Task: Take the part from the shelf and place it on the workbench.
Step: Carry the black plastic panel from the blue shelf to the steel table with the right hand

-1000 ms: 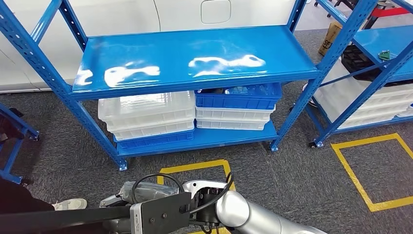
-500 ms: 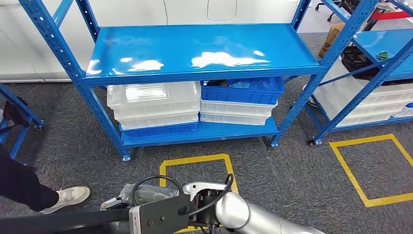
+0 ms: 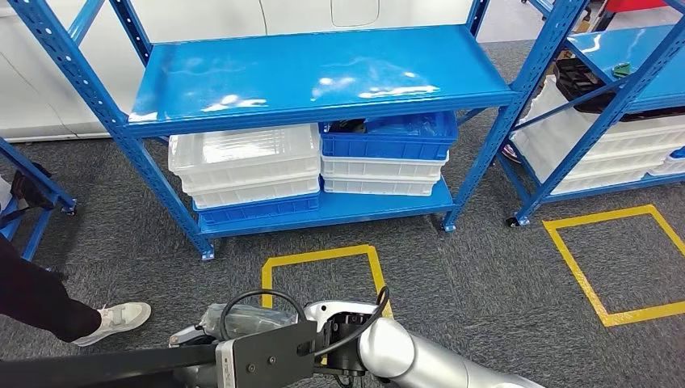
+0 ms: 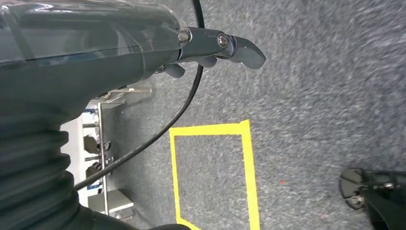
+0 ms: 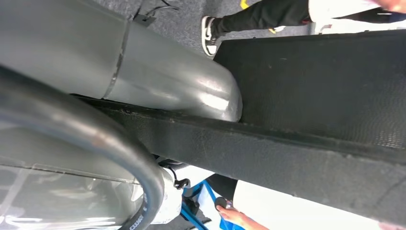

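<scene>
Carrying step. Nearest the camera, both hands (image 3: 242,331) clamp a long black part (image 3: 97,362). Beyond it lie the yellow floor square (image 3: 323,259), then the shelf (image 3: 323,73). Keep the part level; the workbench's whereabouts cannot be told.

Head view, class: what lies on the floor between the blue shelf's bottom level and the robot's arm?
A yellow tape square on grey carpet, between the blue shelf and the arm.
</scene>
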